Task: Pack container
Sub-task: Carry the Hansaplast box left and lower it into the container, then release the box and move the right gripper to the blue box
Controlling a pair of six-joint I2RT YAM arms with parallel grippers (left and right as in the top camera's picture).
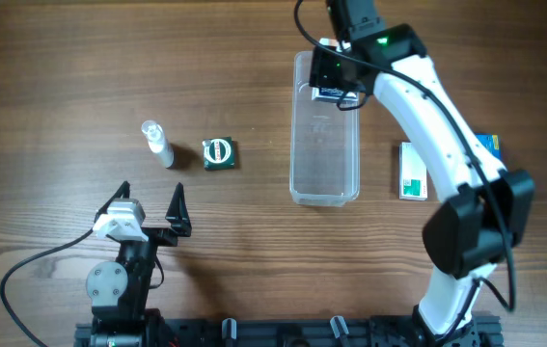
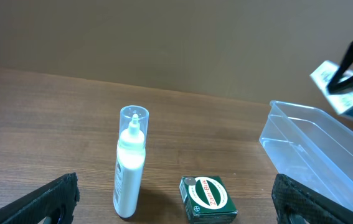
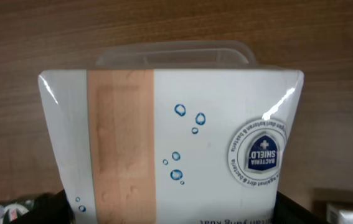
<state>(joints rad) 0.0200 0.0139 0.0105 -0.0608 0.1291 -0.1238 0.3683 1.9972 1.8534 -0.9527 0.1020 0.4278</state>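
Right hand point(image 1: 338, 82) clamped on a plaster box point(image 3: 176, 143), directly over the far end of the container point(image 1: 324, 159), whose long axis runs far edge to near edge, right of desk point(image 1: 61, 77) centre; left hand point(image 1: 150, 207) agape, well apart, by the near edge

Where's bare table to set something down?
Bare wood left of the small clear bottle, and between the green square box and the long clear plastic tub. Crowded right of the tub: white-and-green box, blue box, right arm.
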